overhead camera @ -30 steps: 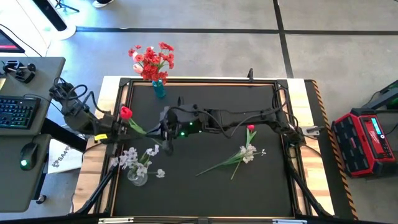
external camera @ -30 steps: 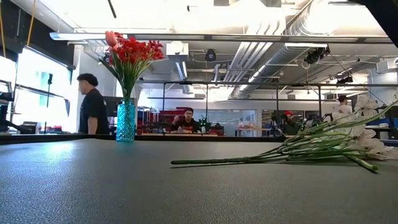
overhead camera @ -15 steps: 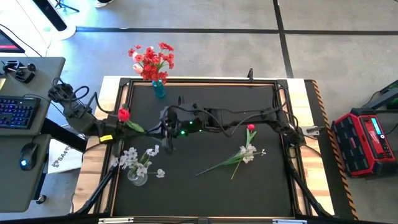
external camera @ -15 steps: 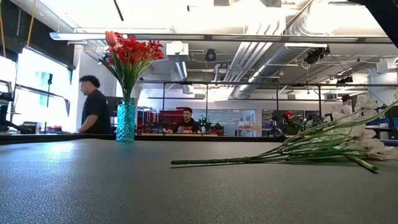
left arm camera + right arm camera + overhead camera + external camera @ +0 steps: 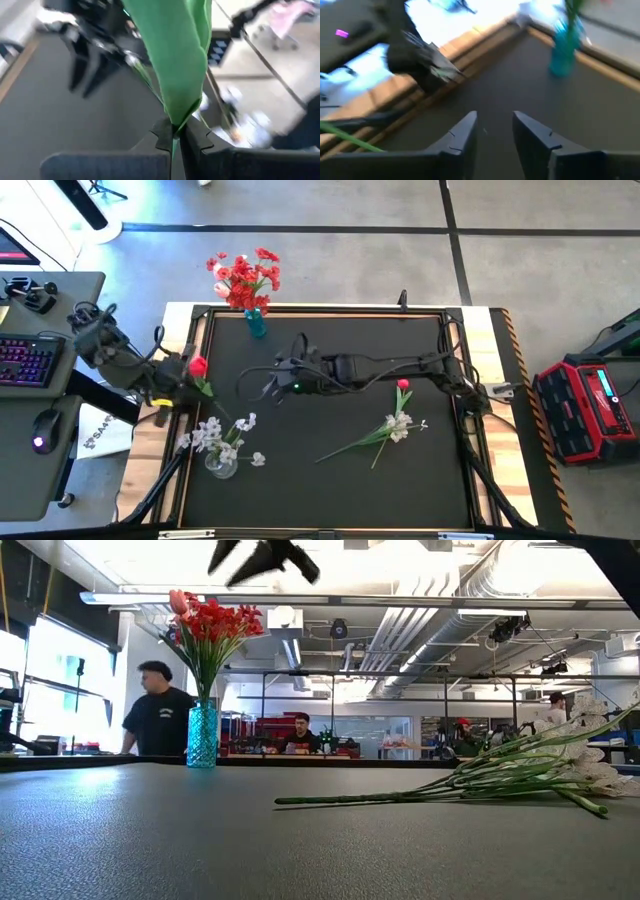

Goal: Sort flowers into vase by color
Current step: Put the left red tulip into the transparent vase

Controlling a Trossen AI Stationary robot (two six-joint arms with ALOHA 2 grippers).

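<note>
Left pincer is clamped on a red flower's stem, its tip hidden; right pincer hangs apart over the bench, blurred.

We see only a dark tip of the right gripper in the low view, cut by the top edge. The left gripper pinches a green leaf whose upper end runs off the frame, and the bud is out of that view. The right wrist view is smeared: the blue vase loses its blooms at the edge. On the mat, the loose flowers run past the low view's right edge. The clear vase is too small for us to count its white stems.
</note>
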